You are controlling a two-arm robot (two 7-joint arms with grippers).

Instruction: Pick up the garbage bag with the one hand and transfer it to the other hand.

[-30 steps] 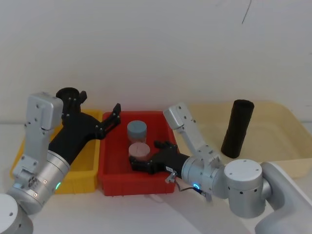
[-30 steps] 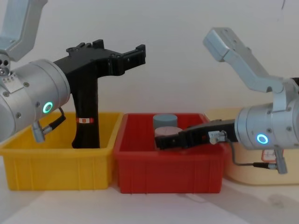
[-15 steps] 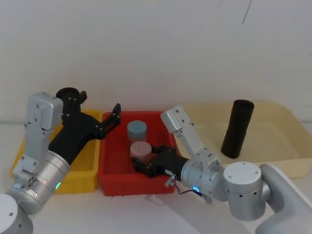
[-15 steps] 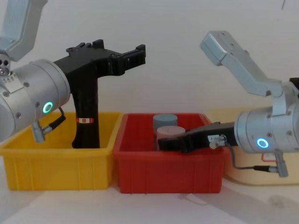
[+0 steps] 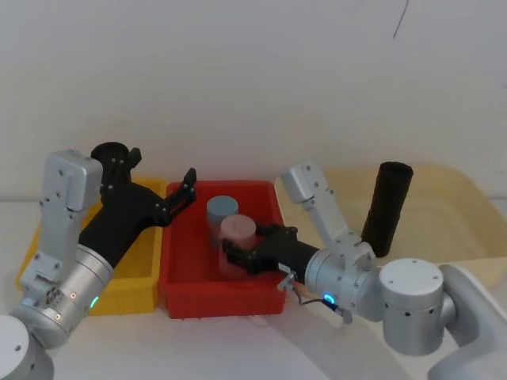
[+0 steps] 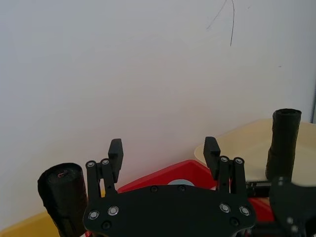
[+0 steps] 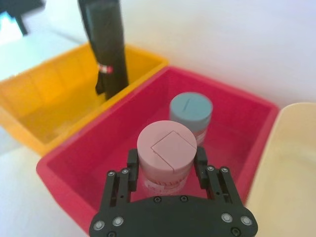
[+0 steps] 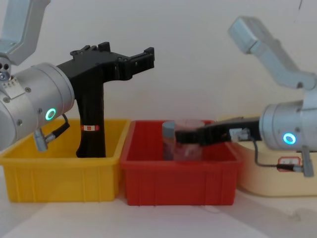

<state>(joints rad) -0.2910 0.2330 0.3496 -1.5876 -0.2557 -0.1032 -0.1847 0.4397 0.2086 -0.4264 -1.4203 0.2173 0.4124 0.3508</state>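
The garbage bag (image 5: pixel 386 207), a plain black roll, stands upright in the beige tray (image 5: pixel 463 237) on the right; it is also in the left wrist view (image 6: pixel 282 138). No gripper touches it. My right gripper (image 5: pixel 238 253) (image 7: pixel 166 163) (image 8: pixel 185 136) is shut on a pink canister (image 5: pixel 238 229) (image 7: pixel 166 150), held above the floor of the red bin (image 5: pixel 182 293). My left gripper (image 5: pixel 162 166) (image 6: pixel 163 145) (image 8: pixel 126 49) hangs open and empty above the seam between the yellow and red bins.
A taller black roll with a red-and-white label (image 8: pixel 90 124) (image 7: pixel 106 44) stands in the yellow bin (image 8: pixel 59 173). A blue-grey canister (image 5: pixel 221 210) (image 7: pixel 191 111) stands in the red bin just behind the pink one. The white wall is close behind the bins.
My right gripper has risen and shifted slightly right, lifting the pink canister off the red bin's floor. The left arm and the garbage bag have not moved.
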